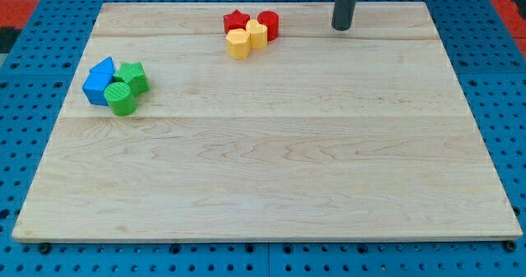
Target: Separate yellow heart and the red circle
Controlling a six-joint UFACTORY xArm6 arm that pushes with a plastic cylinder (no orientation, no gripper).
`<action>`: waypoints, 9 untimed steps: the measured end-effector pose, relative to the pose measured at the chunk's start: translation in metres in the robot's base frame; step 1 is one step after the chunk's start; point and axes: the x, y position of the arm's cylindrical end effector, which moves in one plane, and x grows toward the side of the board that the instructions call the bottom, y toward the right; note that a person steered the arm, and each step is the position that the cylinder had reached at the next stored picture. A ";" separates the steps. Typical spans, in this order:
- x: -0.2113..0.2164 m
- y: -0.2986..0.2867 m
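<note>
The yellow heart (257, 34) and the red circle (269, 23) touch each other in a cluster near the view's top centre of the wooden board (263, 162). A red star (237, 20) and a yellow hexagon (238, 43) sit in the same cluster, to the left of them. My tip (342, 28) stands on the board to the right of the cluster, apart from the red circle by a clear gap.
A second cluster lies at the view's left: a blue block (99, 81), a green star (131, 76) and a green circle (122, 99), all touching. The board rests on a blue perforated table (33, 104).
</note>
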 end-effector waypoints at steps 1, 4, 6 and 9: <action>0.006 0.023; 0.108 -0.023; 0.049 -0.027; -0.013 -0.088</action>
